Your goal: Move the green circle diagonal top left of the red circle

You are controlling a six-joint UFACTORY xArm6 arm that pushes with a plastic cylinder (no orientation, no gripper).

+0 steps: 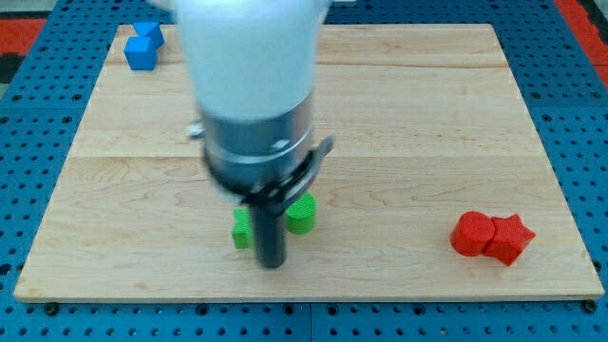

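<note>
My tip (273,263) rests on the wooden board near the view's bottom, between two green blocks. The green circle (301,214) sits just right of and above the tip, close to the rod. A second green block (242,229) sits just left of the rod, partly hidden, so its shape is unclear. The red circle (471,234) lies far to the view's right, touching a red star (509,238) on its right side.
Two blue blocks (143,45) sit together at the board's top left corner. The arm's large white and grey body (252,95) hides the board's upper middle. The board's (427,114) bottom edge runs just below my tip.
</note>
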